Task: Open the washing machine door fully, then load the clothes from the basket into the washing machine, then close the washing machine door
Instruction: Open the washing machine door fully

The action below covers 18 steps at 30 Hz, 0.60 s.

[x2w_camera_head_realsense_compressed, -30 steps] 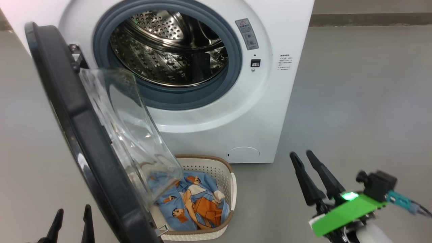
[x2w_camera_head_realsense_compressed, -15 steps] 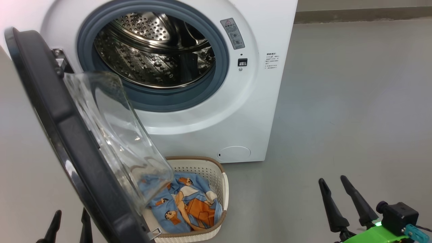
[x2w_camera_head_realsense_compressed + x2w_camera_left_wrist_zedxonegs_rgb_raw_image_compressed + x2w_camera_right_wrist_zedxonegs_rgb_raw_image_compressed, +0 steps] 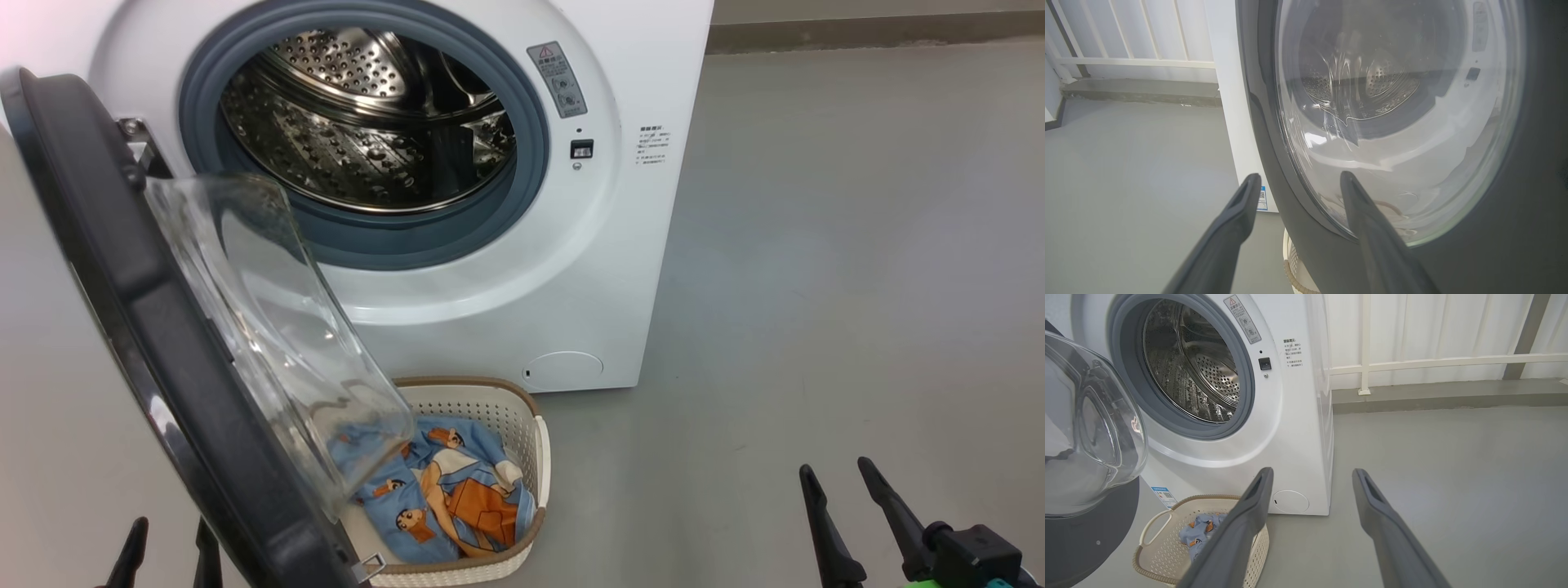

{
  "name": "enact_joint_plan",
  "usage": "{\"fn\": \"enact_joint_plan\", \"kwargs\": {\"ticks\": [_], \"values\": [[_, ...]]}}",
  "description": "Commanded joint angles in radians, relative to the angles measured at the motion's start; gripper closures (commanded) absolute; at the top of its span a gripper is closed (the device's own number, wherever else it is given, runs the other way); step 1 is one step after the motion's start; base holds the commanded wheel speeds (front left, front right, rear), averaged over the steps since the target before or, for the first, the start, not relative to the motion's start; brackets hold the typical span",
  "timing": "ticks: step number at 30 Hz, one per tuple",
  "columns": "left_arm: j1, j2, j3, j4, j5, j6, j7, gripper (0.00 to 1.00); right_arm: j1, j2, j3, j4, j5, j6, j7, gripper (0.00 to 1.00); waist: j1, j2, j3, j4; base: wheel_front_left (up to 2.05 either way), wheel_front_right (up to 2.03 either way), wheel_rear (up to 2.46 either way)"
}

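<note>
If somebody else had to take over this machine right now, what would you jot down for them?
Left gripper: open, empty, beside the washing machine door, outer side.
Right gripper: open, empty, over the floor.
The door is swung open, overhanging the basket; the clothes lie in it.
Left: maybe widen the door, load the clothes into the washing machine, close up.

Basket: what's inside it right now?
The basket holds the clothes, a bunched light blue garment with orange cartoon figures. The open washing machine door covers the basket's left side in the head view, and anything under the garment is hidden.
</note>
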Motion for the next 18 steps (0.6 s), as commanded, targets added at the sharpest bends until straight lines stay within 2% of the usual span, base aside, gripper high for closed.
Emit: {"fn": "enact_joint_plan", "kwargs": {"ticks": [1, 18], "values": [[-0.018, 0.019, 0.031, -0.027, 0.002, -0.001, -0.006, 0.00, -0.010, -0.009, 0.010, -0.021, -0.014, 0.002, -0.012, 0.00, 0.0000, 0.0000, 0.002, 0.001, 0.00, 0.00, 0.00], [-0.019, 0.016, 0.026, -0.026, 0.003, -0.001, -0.006, 0.00, -0.015, 0.002, -0.005, -0.014, -0.041, 0.002, -0.012, 0.00, 0.0000, 0.0000, 0.003, 0.003, 0.00, 0.00, 0.00]]}}
